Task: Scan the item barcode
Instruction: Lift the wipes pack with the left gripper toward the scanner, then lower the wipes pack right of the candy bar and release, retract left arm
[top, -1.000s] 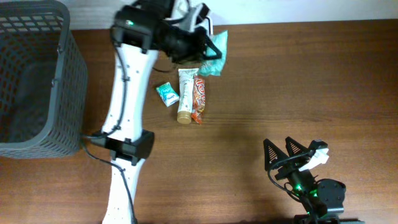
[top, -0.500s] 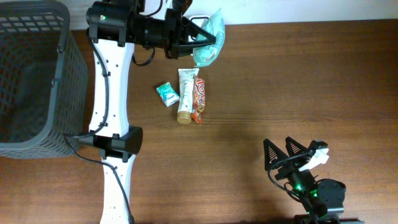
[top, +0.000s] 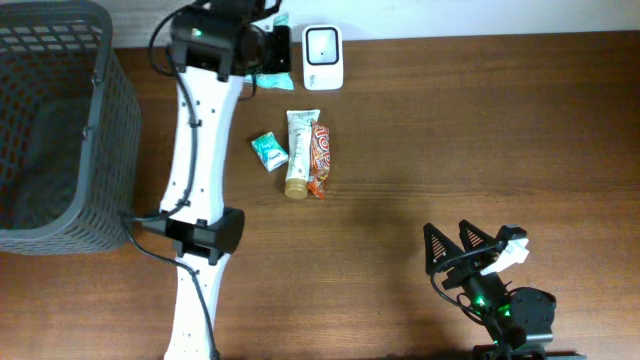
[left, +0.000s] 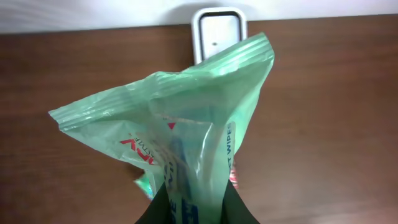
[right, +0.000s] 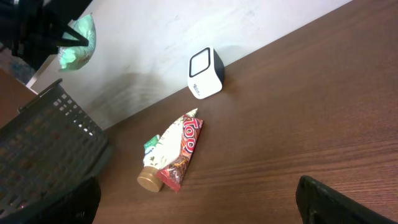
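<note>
Left end effector (left: 196, 208) is clenched on one edge of the crinkled green plastic wipes packet (left: 186, 118), held above the desk (top: 500, 130) at 9 o'clock of the white square scanner (top: 323, 58). I judge the floppy film may slip or fold, hiding its barcode.

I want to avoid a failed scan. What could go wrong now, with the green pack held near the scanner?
1. The left gripper pinches only one end of the soft wipes pack; the film is crumpled, so it may slip or fold.
2. No barcode shows, so the wrong face may meet the scanner.
</note>
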